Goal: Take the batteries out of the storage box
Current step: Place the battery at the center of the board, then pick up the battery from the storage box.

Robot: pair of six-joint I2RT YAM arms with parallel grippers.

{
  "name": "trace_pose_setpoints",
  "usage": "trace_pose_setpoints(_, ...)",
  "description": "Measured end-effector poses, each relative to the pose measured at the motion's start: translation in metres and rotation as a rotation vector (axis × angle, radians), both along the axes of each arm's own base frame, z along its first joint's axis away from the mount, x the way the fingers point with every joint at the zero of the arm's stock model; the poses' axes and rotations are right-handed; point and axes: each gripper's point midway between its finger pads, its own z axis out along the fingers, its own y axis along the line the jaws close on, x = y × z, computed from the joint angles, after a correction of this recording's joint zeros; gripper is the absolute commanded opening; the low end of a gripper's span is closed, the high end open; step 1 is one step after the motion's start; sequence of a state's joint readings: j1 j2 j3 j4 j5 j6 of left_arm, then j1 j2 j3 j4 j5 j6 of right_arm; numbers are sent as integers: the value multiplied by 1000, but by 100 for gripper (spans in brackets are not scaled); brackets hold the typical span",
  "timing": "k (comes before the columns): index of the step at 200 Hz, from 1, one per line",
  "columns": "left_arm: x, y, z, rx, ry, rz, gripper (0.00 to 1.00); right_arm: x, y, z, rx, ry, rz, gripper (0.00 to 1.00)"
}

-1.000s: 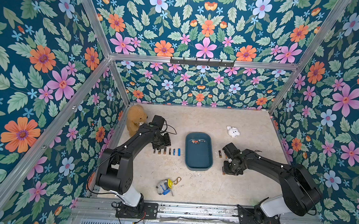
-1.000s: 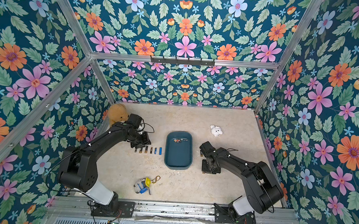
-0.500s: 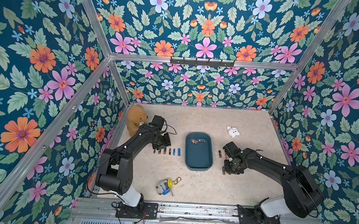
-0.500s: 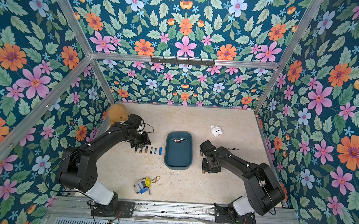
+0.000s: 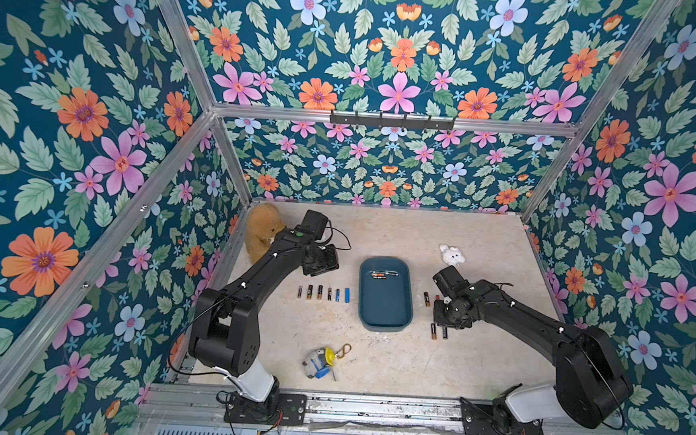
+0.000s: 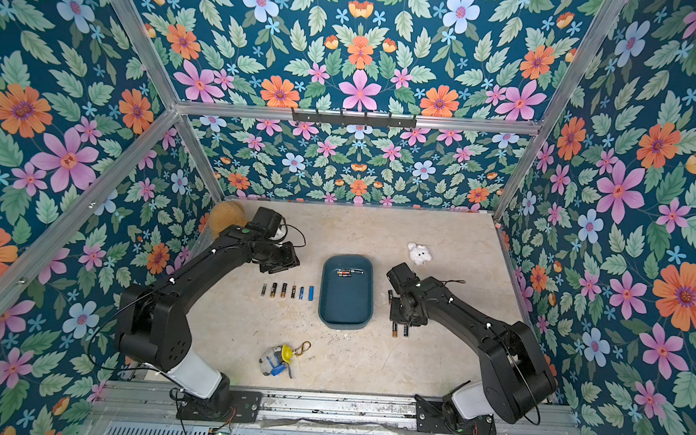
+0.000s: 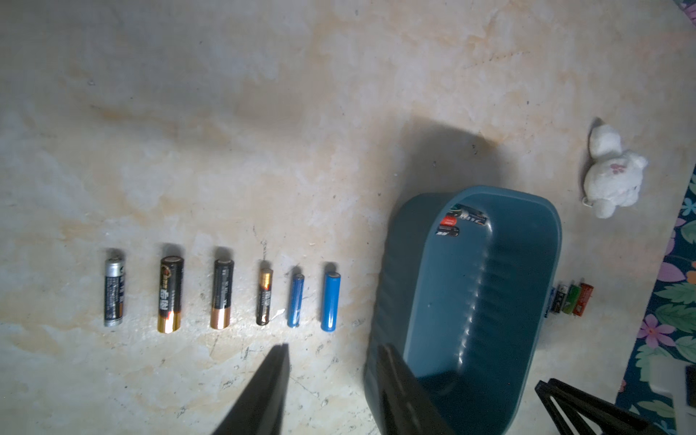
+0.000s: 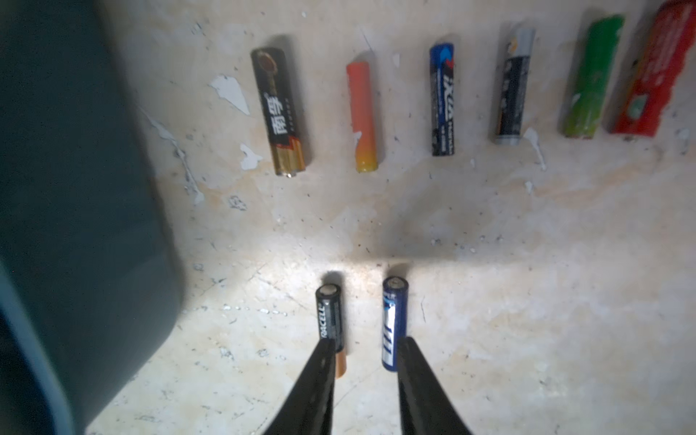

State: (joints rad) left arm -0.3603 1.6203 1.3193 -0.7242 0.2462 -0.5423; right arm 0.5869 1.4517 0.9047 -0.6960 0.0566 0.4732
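R gripper [image 8: 367,342] just spread, lets go blue batt [image 8: 394,324] on table [image 8: 527,263]; ~3 batts [image 5: 384,274] left in box [image 5: 384,307].

Red battery [image 8: 655,75] cut off; storage box [image 8: 75,150] blurred

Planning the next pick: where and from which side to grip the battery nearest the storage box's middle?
Mid-length on that battery, probably from straight above, jaws across its width: it lies flat beside another near the end wall of the storage box, walls blocking side approaches.
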Motion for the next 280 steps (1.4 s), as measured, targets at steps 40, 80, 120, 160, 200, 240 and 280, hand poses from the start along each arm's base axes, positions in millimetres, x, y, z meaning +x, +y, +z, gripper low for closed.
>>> trace_pose_setpoints(40, 7, -55, 18, 46, -92, -162, 45, 16, 7, 15, 22, -38, -10, 35)
trace_pose_setpoints(80, 19, -104, 12, 73, -128, -309, 45, 32, 0, 24, 39, -69, -57, 35)
trace_pose_setpoints(120, 22, -133, -13, 89, -126, -453, 46, 44, -5, 36, 62, -108, -88, 36)
trace_pose_setpoints(160, 21, -140, -33, 96, -131, -552, 47, 45, -8, 37, 64, -110, -97, 36)
trace_pose_setpoints(200, 17, -145, -50, 102, -136, -632, 47, 43, -11, 34, 61, -100, -104, 36)
trace_pose_setpoints(240, 17, -146, -63, 133, -150, -688, 47, 43, -12, 34, 62, -101, -106, 37)
trace_pose_setpoints(280, 19, -146, -77, 168, -158, -709, 46, 42, -13, 34, 65, -101, -109, 37)
